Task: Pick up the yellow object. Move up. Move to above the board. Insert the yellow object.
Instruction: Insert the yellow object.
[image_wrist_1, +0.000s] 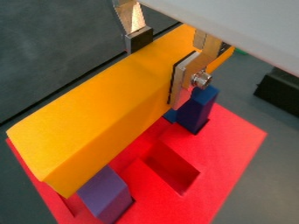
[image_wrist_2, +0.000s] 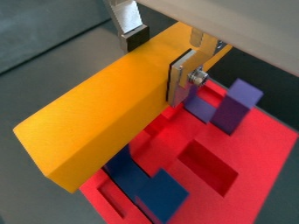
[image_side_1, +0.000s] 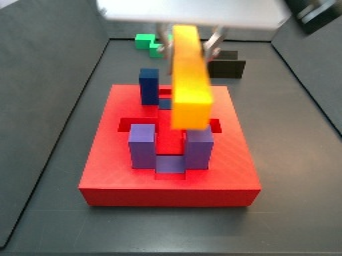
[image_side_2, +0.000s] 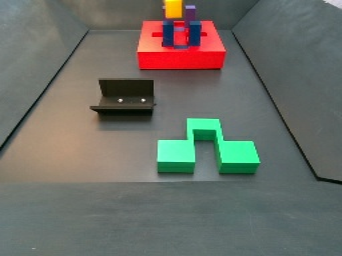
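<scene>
The gripper (image_wrist_1: 163, 54) is clamping the yellow bar (image_wrist_1: 105, 109) across its broad flat sides, near the middle of its length, so both ends of the bar are sticking out free beyond the fingers (image_wrist_1: 187, 74). In a side view the yellow bar (image_side_1: 191, 75) is hanging over the red board (image_side_1: 107, 165), above the blue and purple posts (image_side_1: 143, 140), with the open slots (image_wrist_2: 208, 166) lying beneath it. The bar is looking rigid and solid, with smooth, hard faces that are probably rather slippery against the pads, and it is likely light enough for one pinch. Though the hold is sitting near the middle, not the end, either free part is apt to pivot if it catches a post. On the table nearer the camera, the black bracket (image_side_2: 124, 97) and the green block (image_side_2: 205, 147) are lying well apart from the board (image_side_2: 181, 56).
</scene>
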